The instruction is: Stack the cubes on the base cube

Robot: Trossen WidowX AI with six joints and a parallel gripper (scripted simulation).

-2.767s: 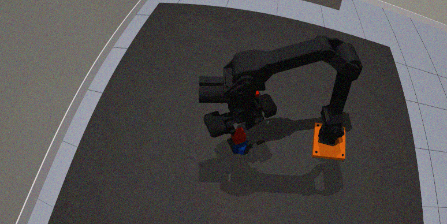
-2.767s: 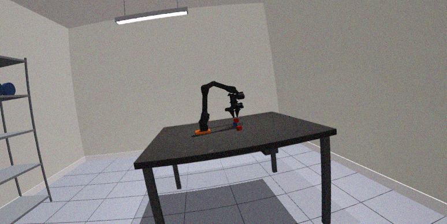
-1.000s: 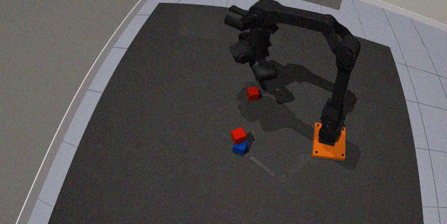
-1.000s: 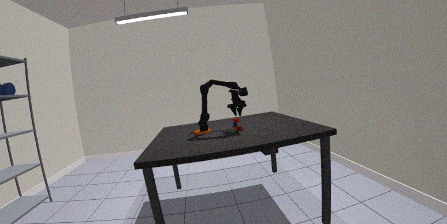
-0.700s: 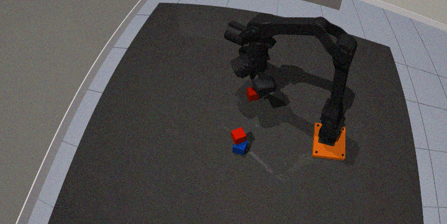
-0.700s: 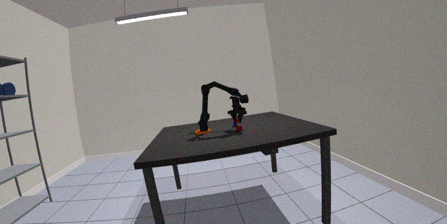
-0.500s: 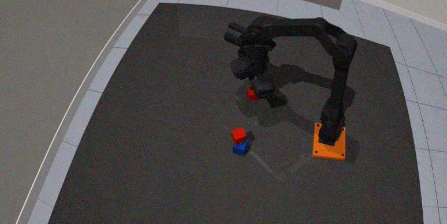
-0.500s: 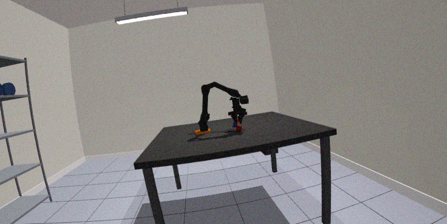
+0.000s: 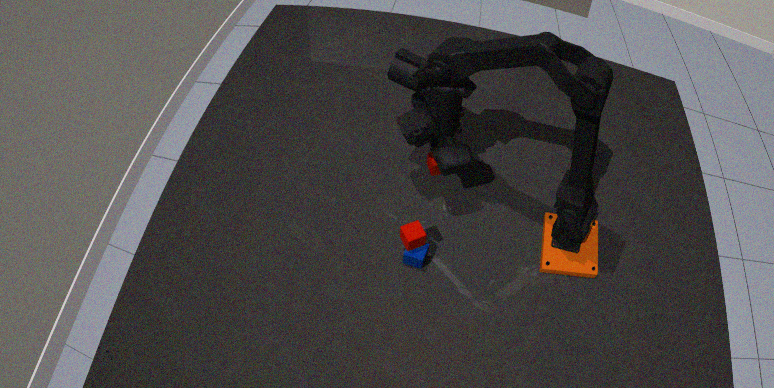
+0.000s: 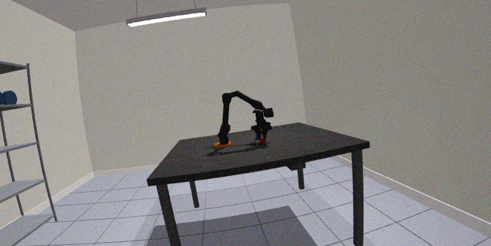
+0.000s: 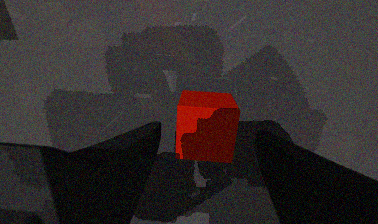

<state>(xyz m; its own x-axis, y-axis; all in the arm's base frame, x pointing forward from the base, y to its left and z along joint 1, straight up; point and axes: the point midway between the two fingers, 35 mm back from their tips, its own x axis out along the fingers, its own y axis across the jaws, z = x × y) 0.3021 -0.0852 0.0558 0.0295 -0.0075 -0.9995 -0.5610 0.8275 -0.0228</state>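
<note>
Pincer [image 9: 441, 164] hung low over the desk [image 9: 270, 276], its fingers partly spread and holding nothing, with the loose red cube [image 9: 432, 163] lying between them. In the wrist view that cube [image 11: 207, 132] sat dead centre, a dark finger [image 11: 105, 170] off at its 9 o'clock and the other at its 3 o'clock, each standing apart from a side face. Whether the fingertips reached the desk could not be told. Being a cube, it had no long axis to speak of; its faces looked roughly square to the fingers, so a straight close seemed all the grasp called for.

From above, the arm [image 9: 582, 114] rose from the orange base plate [image 9: 589, 268], arched over toward 10 o'clock, and dropped the wrist straight down onto the cube.

At about 6 o'clock from the pincer, well apart from it, stood the blue base cube [image 9: 414, 257] with the other red cube [image 9: 412, 233] already perched on its far corner. By my judgement one placement was done and the second pick was about to begin.
</note>
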